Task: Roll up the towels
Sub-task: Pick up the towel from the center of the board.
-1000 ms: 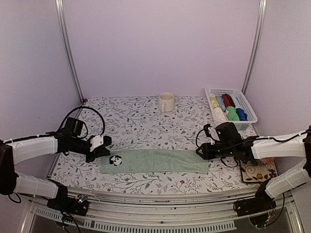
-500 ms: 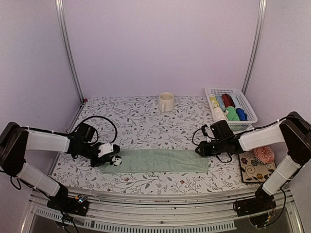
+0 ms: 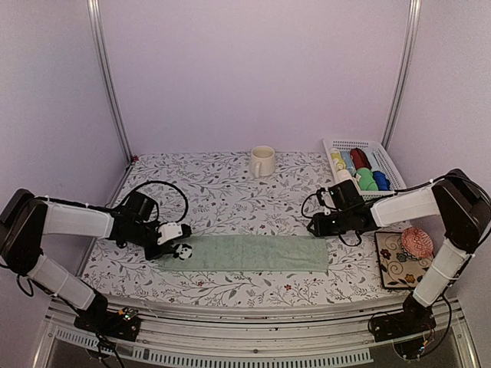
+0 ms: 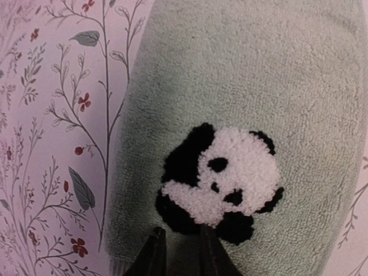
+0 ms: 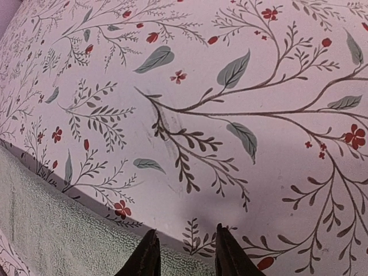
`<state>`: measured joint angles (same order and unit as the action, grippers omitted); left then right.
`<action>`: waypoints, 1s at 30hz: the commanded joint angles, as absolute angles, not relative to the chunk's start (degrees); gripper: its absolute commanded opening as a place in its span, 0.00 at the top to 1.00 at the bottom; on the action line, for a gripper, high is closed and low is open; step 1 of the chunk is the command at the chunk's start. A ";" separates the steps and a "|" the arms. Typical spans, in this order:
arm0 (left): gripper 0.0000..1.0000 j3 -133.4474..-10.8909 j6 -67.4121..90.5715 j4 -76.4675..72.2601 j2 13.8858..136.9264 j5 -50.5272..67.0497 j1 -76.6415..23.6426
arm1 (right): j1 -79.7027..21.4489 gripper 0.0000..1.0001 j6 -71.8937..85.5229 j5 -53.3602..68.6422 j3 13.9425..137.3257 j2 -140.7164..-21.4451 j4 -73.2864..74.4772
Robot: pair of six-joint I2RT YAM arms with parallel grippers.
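Left gripper (image 4: 178, 248) nearer green towel (image 4: 259, 69)

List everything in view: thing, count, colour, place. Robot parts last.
towel: one, sage green, flat across the front
panda patch: one, black-and-white, towel's left end
mug: one, cream, back centre
basket: one, white, back right
rolled cloths: several, mixed colours, in the basket
mat: one, floral, front right
pink round thing: one, on the mat
tablecloth: one, white floral, covering the table
left pincer: one, black, slightly parted over the towel by the panda
right pincer: one, black, slightly parted beside the towel's right end
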<state>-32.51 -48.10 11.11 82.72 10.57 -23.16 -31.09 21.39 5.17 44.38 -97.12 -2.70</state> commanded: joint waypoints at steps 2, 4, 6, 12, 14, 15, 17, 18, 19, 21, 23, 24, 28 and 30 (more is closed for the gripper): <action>0.60 -32.82 -44.52 12.78 80.47 6.51 -23.60 | -30.67 0.59 18.12 0.73 48.59 -88.95 1.81; 0.52 -32.49 -43.75 11.89 77.49 6.95 -23.49 | -30.68 0.50 17.48 -1.23 48.23 -84.56 2.50; 0.41 -32.20 -42.80 10.50 75.09 7.17 -23.26 | -30.67 0.27 16.74 -2.99 47.12 -80.20 2.28; 0.08 -32.40 -38.76 6.61 70.48 8.26 -22.32 | -30.67 0.01 15.93 -6.33 46.51 -73.87 4.43; 0.03 -31.93 -37.82 4.08 69.50 8.36 -21.52 | -30.67 0.01 14.26 -5.45 47.96 -74.00 6.43; 0.03 -31.84 -37.63 3.37 69.06 8.48 -21.02 | -30.67 0.01 13.21 -4.68 47.91 -73.88 6.03; 0.03 -31.82 -36.97 2.36 67.91 9.03 -19.12 | -30.73 0.01 12.86 -6.02 47.55 -73.86 6.18; 0.03 -31.81 -36.73 2.18 67.08 9.98 -17.88 | -30.68 0.01 13.32 -6.40 47.07 -73.68 5.71; 0.03 -31.74 -36.36 2.04 66.23 11.07 -16.77 | -30.67 0.01 13.78 -5.68 46.26 -73.39 4.91; 0.03 -32.21 -36.25 3.19 64.83 13.40 -15.02 | -30.68 0.01 14.80 -2.03 45.16 -73.13 3.50; 0.03 -33.17 -36.13 4.96 63.98 13.78 -14.48 | -30.72 0.01 16.04 1.96 43.19 -72.85 2.18; 0.03 -33.62 -36.00 5.95 63.76 14.20 -14.44 | -30.70 0.01 17.30 3.32 41.36 -72.64 0.61; 0.03 -32.77 -36.28 6.58 62.80 17.46 -14.31 | -30.67 0.08 22.87 5.52 35.82 -73.23 -1.50; 0.03 -32.44 -36.12 6.14 62.92 17.80 -14.28 | -30.68 0.10 24.88 7.22 33.86 -73.11 -0.85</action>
<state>-32.53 -36.82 5.58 63.55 14.41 -14.59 -30.96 19.09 2.57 37.19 -73.38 0.27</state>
